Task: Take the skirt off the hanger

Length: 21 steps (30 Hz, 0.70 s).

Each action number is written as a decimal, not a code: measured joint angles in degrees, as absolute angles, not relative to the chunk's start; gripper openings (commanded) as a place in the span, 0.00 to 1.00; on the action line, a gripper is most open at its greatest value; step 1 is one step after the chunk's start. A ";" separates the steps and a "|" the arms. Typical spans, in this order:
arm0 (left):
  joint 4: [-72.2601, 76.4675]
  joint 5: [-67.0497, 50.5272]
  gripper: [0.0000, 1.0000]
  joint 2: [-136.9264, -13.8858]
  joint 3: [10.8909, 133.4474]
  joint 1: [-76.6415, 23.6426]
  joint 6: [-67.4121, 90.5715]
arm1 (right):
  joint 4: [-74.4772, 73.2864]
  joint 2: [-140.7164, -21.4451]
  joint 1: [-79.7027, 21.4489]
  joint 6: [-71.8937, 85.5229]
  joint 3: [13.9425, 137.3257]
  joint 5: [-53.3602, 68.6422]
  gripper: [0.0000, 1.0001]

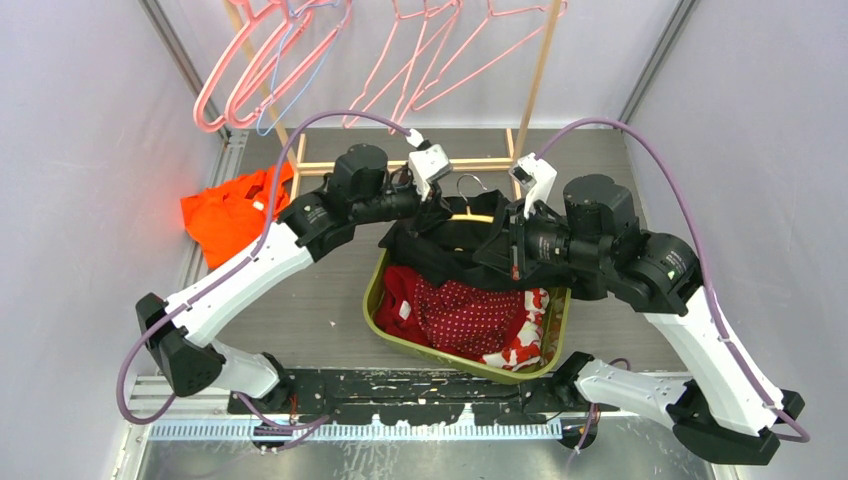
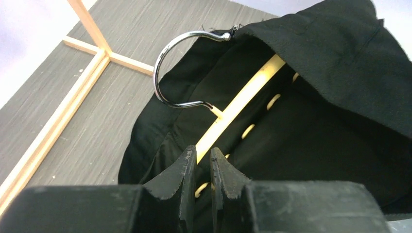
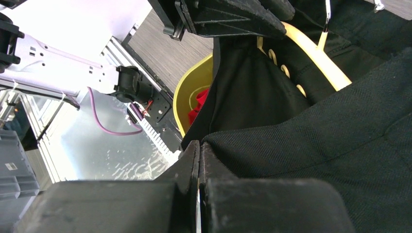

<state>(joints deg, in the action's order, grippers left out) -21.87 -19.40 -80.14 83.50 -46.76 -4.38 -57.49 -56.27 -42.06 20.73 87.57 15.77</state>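
A black skirt [image 1: 450,245] hangs on a pale yellow hanger [image 1: 478,218] with a metal hook, held in the air over a basket. My left gripper [image 1: 432,208] is at the skirt's left top. In the left wrist view its jaws [image 2: 203,158] are nearly together on the hanger bar [image 2: 248,92], with the skirt [image 2: 330,73] draped round it. My right gripper [image 1: 510,240] is at the skirt's right side. In the right wrist view it [image 3: 199,145] is shut on the skirt's edge [image 3: 316,145]; the hanger [image 3: 316,53] shows above.
A yellow-green basket [image 1: 375,290] with red clothes [image 1: 465,315] stands under the skirt. An orange garment [image 1: 230,210] lies at the left. A wooden rack [image 1: 535,80] with several pink hangers [image 1: 300,50] stands at the back.
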 measured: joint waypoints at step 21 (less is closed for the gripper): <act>-16.56 -38.15 0.34 -85.67 84.09 -46.72 -0.45 | -59.75 -55.90 -42.26 21.12 85.93 15.97 0.01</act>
